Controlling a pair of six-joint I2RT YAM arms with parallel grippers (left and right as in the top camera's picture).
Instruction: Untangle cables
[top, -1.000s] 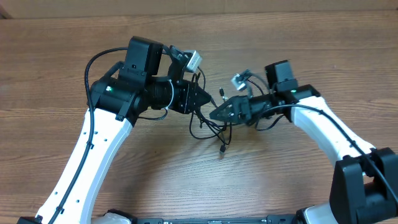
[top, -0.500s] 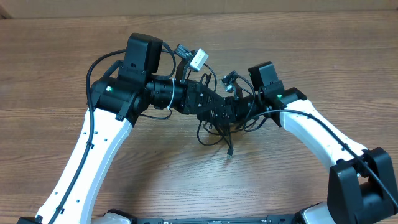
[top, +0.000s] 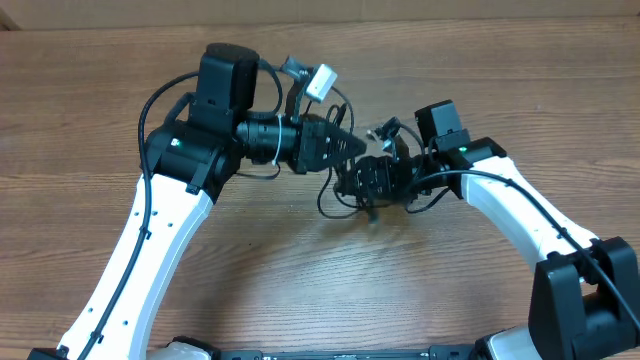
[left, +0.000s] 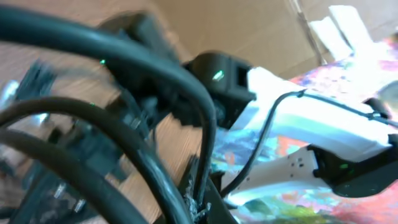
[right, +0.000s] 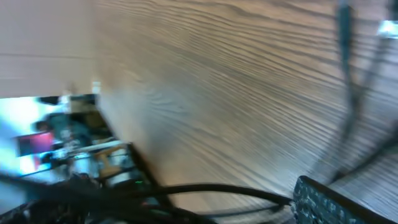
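Observation:
The cables (top: 343, 196) are a tangle of thin black cords hanging between my two grippers over the middle of the table. One plug tip (top: 372, 215) dangles below, blurred. My left gripper (top: 348, 146) points right and is shut on a thin strand of the cables (left: 198, 198), with thicker loops (left: 143, 162) crossing in front of its camera. My right gripper (top: 352, 180) sits just below and right of it, inside the tangle. In the blurred right wrist view only one padded finger (right: 329, 200) shows, well off-centre, with a cord (right: 217, 190) lying against it.
The left arm's white-cased wrist camera stands above the left gripper. The brown wooden table (top: 480, 60) stretches around both arms. The right arm's white link (top: 520, 215) runs to the lower right.
The right gripper moved left into the tangle, then drew back a little right. The left gripper moved right and up. The dangling plug rose and is now blurred.

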